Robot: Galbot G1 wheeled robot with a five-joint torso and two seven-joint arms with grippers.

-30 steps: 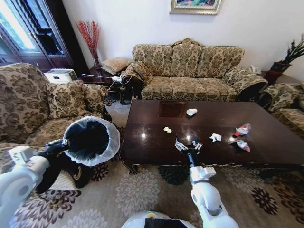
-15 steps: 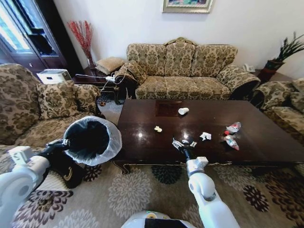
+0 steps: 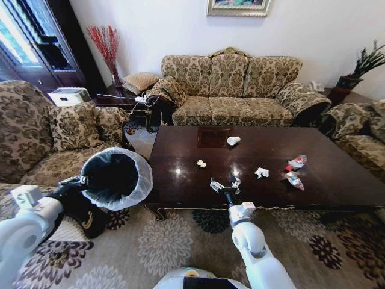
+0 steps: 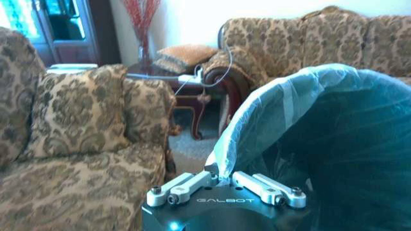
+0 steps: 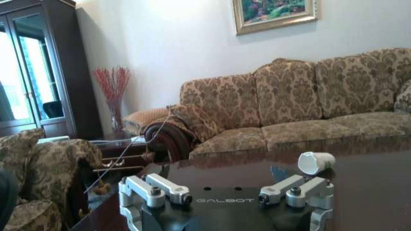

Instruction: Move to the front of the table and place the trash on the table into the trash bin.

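At the left, the left gripper point(image 4: 224, 180) is closed on the rim of the trash bin point(image 3: 115, 178), pinching the translucent white liner bag folded over the round black body. The bin is tilted, its mouth facing up toward the head camera, just beside the left end of the table point(image 3: 180, 156).

The table is a low rectangular piece of glossy dark brown wood with a square inlay panel point(image 3: 213, 137) toward its far edge.

The right gripper point(image 3: 224, 183) hovers over the near edge of the table, fingers spread wide and holding nothing.

Trash on the table, left to right:
- a small yellowish paper wad point(image 3: 201, 163);
- a white paper cup point(image 3: 233, 141) lying on its side, far of centre;
- a crumpled white paper wad point(image 3: 261, 173);
- a clear plastic bottle point(image 3: 295, 162) with red label, with a colourful wrapper point(image 3: 293, 179) just near of it.
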